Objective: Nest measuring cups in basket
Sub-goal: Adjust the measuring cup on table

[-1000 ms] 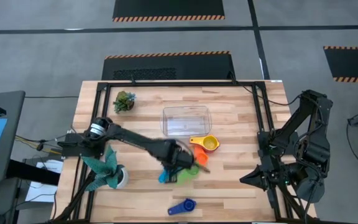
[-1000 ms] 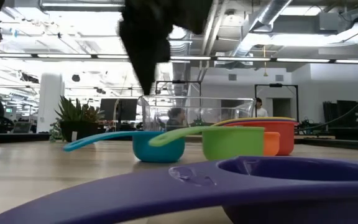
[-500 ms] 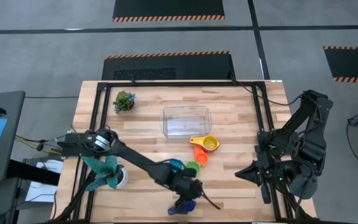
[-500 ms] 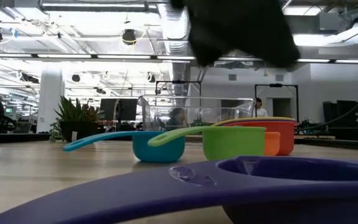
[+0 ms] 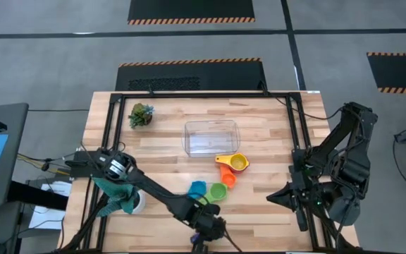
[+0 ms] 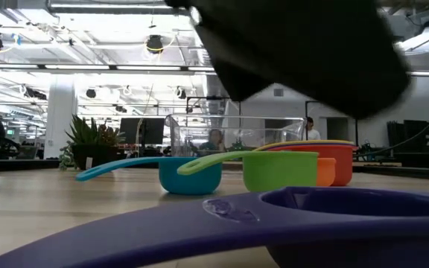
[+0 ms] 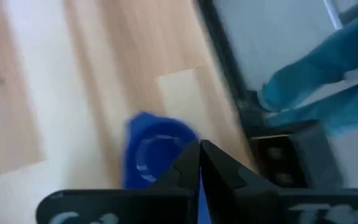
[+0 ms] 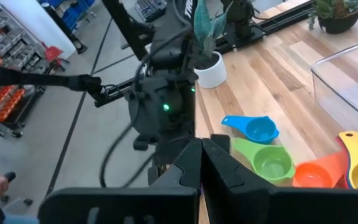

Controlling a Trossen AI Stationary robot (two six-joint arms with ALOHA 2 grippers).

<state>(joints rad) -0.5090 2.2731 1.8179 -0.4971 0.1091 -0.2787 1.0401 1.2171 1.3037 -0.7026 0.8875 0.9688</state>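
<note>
Under the left claw (image 7: 199,163) (hidden overhead) sits the dark blue cup (image 7: 154,148).

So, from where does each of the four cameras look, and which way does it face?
High view: above, facing straight down; both arms, basket.
Low view: table height, facing the room; dark blue cup near, left arm dark overhead.
Left wrist view: facing down past the shut left gripper at that cup.
Right wrist view: past the shut right gripper across the table.
High and right wrist views share the green cup.
</note>
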